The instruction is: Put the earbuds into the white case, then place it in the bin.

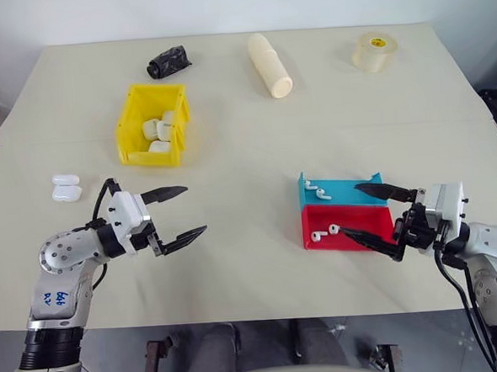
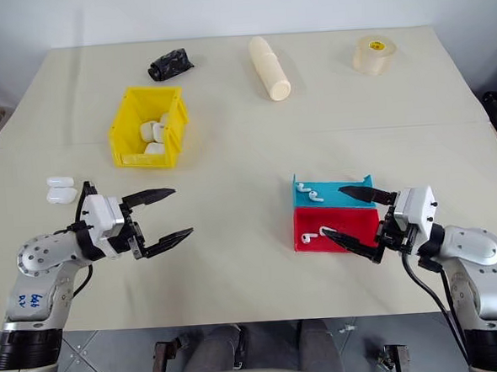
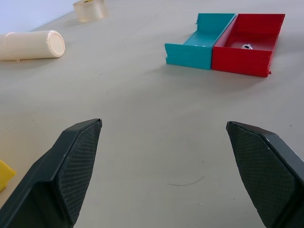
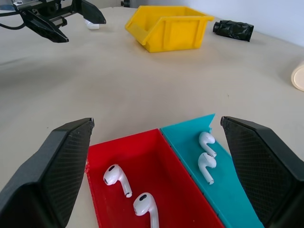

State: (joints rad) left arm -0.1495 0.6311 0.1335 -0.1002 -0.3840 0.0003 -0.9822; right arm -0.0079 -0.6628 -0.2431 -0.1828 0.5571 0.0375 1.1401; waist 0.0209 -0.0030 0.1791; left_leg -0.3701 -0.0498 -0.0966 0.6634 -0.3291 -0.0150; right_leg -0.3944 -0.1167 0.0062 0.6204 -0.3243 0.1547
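Two earbuds (image 4: 116, 176) lie in a shallow red tray (image 1: 360, 215) and two more (image 4: 207, 141) in the blue tray (image 1: 342, 192) joined to it. My right gripper (image 1: 351, 208) hovers open at the trays' right side, its fingers reaching over them, nothing between them. A white case (image 1: 65, 188) lies with its lid open near the table's left edge. My left gripper (image 1: 195, 209) stands open and empty to the right of the case, pointing toward the trays. The yellow bin (image 1: 151, 156) stands behind it, with a few white cases inside.
Along the table's far side lie a black crumpled object (image 1: 168, 62), a long cream cylinder (image 1: 271, 64) and a roll of clear tape (image 1: 373, 50). Bare tabletop stretches between the two grippers and between the bin and the trays.
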